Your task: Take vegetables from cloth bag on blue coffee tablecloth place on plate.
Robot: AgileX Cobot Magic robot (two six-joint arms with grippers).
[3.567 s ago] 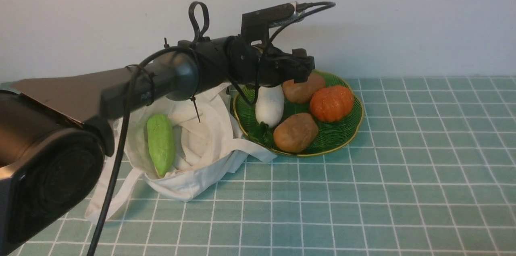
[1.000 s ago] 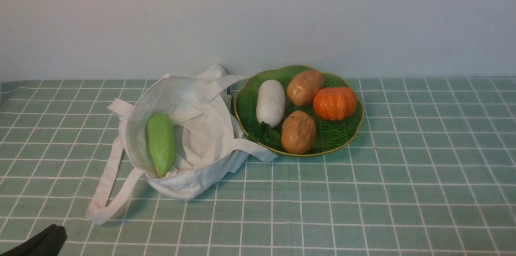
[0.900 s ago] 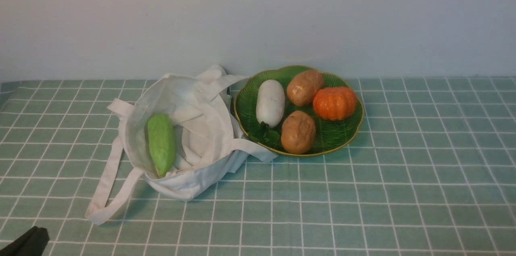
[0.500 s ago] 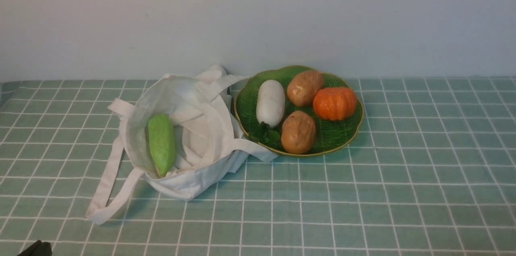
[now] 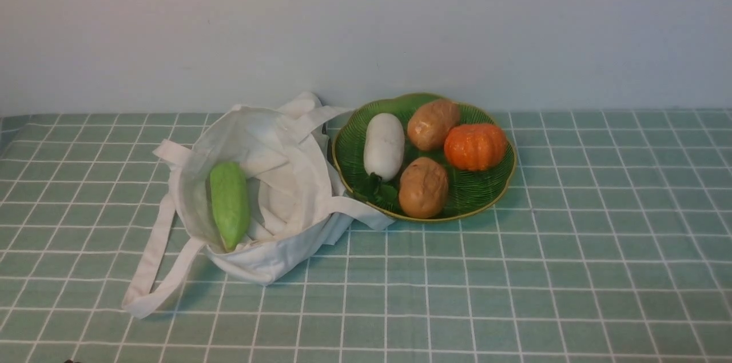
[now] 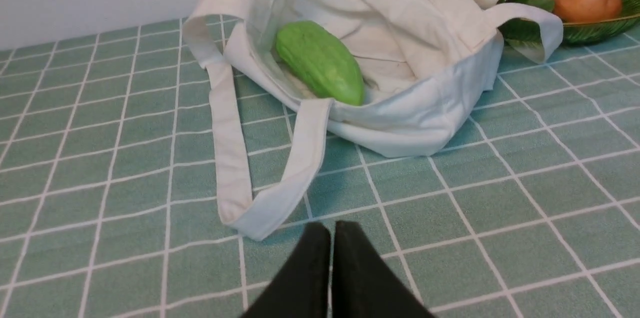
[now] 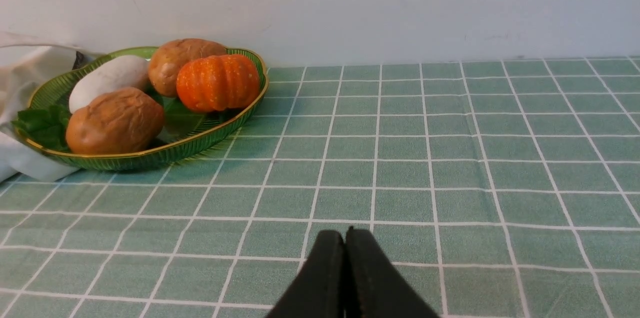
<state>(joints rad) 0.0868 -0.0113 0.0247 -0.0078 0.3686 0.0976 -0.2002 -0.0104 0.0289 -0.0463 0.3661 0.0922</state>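
The off-white cloth bag [image 5: 269, 191] [image 6: 400, 57] lies open on the checked tablecloth [image 5: 514, 271]. A light green gourd [image 5: 229, 204] [image 6: 320, 61] rests inside it at its left side. To the bag's right, the dark green plate [image 5: 492, 194] [image 7: 210, 137] holds two brown potatoes [image 5: 423, 187] [image 5: 433, 123]. Neither arm shows in the front view. My left gripper [image 6: 331, 230] hangs shut and empty, well short of the bag's strap [image 6: 280, 193]. My right gripper [image 7: 345, 235] is shut and empty too, over bare cloth and far from the plate.
An orange pumpkin [image 5: 475, 146] and a white radish [image 5: 384, 145] with green leaves also lie on the plate. A pale wall [image 5: 366, 26] closes the back of the table. One bag strap [image 5: 366, 211] rests against the plate's near left rim.
The left arm, which reached over the plate earlier, has drawn back and slipped out of the front view at the lower left corner. Bag, gourd and plate have not moved.
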